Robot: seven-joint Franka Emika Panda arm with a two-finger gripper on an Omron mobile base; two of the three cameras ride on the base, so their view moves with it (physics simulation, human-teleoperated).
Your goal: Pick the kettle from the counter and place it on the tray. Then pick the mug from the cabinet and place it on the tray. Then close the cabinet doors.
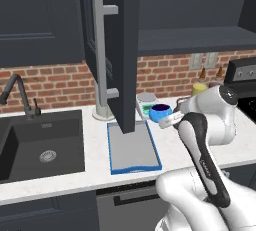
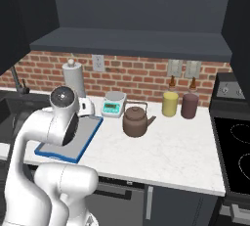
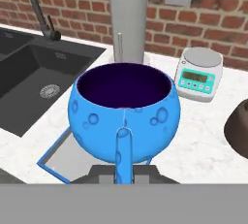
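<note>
My gripper (image 3: pixel 123 170) is shut on the handle of the bright blue mug (image 3: pixel 126 114), which stays upright with its dark inside showing. The mug (image 1: pixel 160 111) hangs in the air by the back right corner of the grey, blue-rimmed tray (image 1: pixel 132 147), whose corner (image 3: pixel 58 156) shows below it. The brown kettle (image 2: pixel 135 120) stands on the white counter (image 2: pixel 161 146) to the right of the tray (image 2: pixel 73 139); the hand view catches the kettle's edge (image 3: pixel 238 128). One navy cabinet door (image 1: pixel 117 50) stands open above the tray, bar handle (image 1: pixel 100 55) outward. The cabinet shelf (image 2: pixel 132 41) is dark.
A paper towel holder (image 3: pixel 127 19) and a white scale (image 3: pixel 198 72) stand against the brick wall behind the mug. Yellow (image 2: pixel 170 103) and maroon (image 2: pixel 189 106) canisters sit further right, then the stove (image 2: pixel 234 146). The dark sink (image 1: pixel 40 142) and faucet (image 1: pixel 17 95) lie left.
</note>
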